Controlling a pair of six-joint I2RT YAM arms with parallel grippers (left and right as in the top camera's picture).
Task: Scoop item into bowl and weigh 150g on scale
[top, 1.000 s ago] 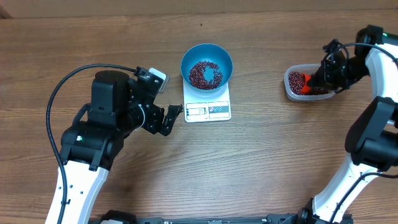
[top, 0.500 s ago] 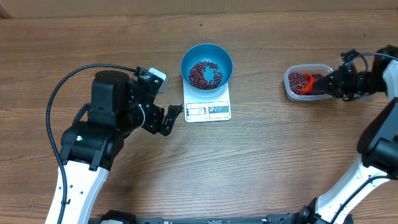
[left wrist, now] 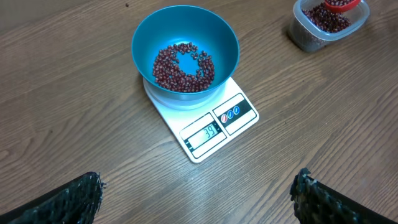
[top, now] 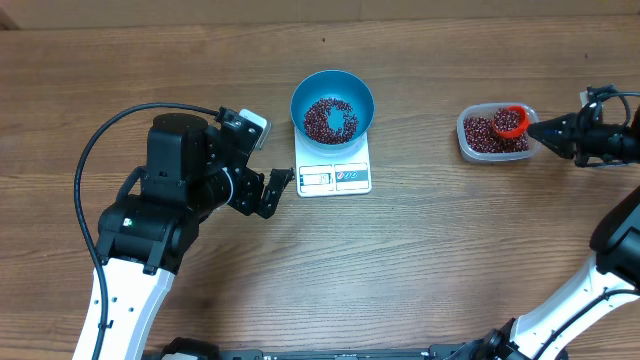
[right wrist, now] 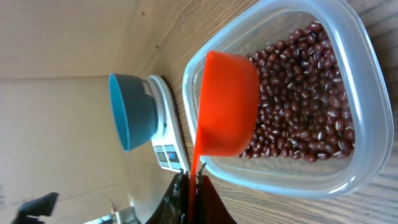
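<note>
Right claw (top: 541, 127) swung out toward tabletop (top: 420, 260) right edge, clamped on orange scoop (top: 511, 121) handle; scoop loaded, over clear tub (top: 466, 141) of beans (top: 481, 130). Left claw (top: 277, 190) spread wide, empty, beside scale (top: 334, 177). Blue bowl (top: 333, 92) on scale, beans inside, near tabletop's far edge.

The left arm (top: 150, 215), at the left of the overhead frame, is built of bulky black joint housings on white shell links. A black cable (top: 100, 132) is looped beside it. The left gripper (top: 272, 190) is fitted with black, rough-textured fingers (left wrist: 74, 199). The right arm (top: 565, 295) is likewise white and black.
</note>
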